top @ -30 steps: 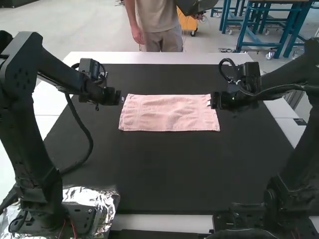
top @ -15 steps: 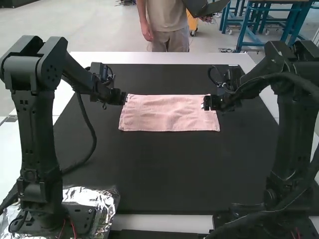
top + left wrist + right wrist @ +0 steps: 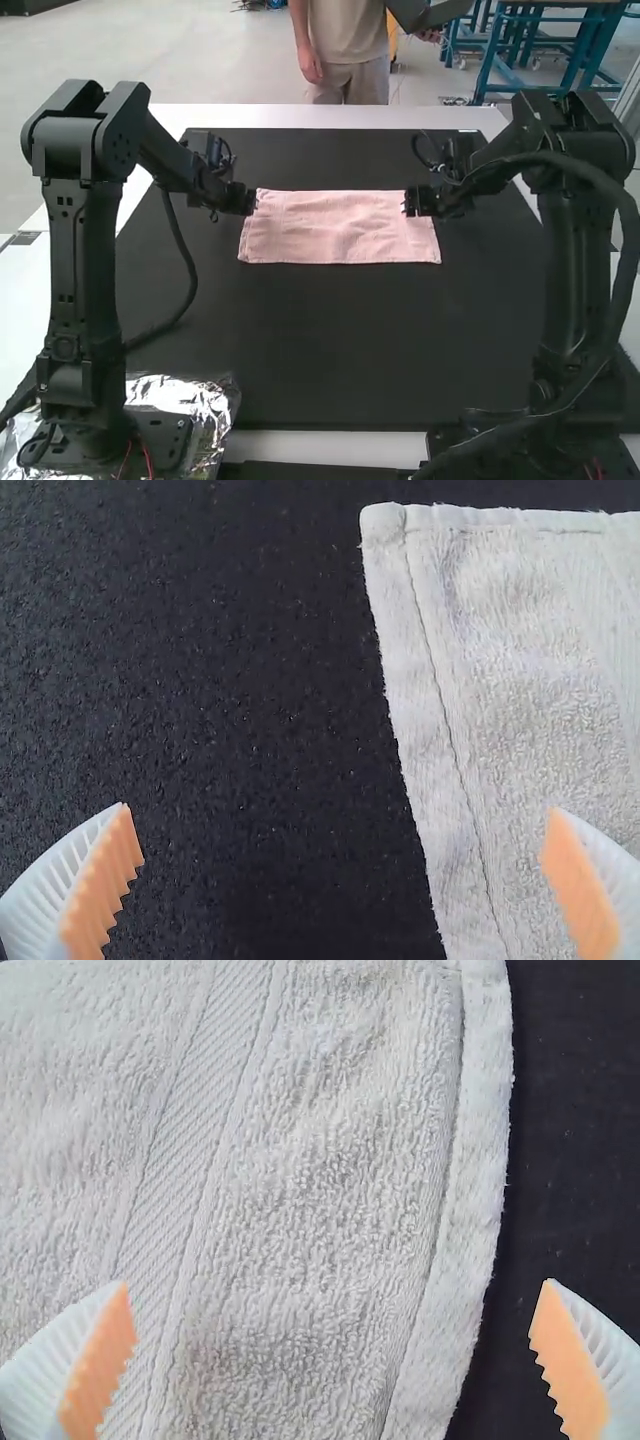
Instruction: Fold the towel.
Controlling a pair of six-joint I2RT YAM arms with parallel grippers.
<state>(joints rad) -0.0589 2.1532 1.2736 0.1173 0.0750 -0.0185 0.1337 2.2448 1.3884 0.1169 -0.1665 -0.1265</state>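
The pink towel [image 3: 340, 228] lies flat on the black mat as a wide rectangle; how many layers it has I cannot tell. My left gripper [image 3: 254, 201] is at the towel's far left corner, and my right gripper [image 3: 408, 202] is over its far right part. In the left wrist view the left gripper [image 3: 345, 865] stands open above the hemmed edge of the towel [image 3: 530, 660], holding nothing. Wide open too, the right gripper [image 3: 330, 1345] hovers over the other hemmed end of the towel [image 3: 300, 1190] in the right wrist view.
The black mat [image 3: 340, 340] extends around the towel on the white table [image 3: 320, 117]. Crumpled foil [image 3: 215, 400] lies by the left arm's base. A cable hangs in a loop beside the left arm.
The left gripper has moved right to the towel's corner. The right gripper has moved left, further in over the towel. The towel lies as before.
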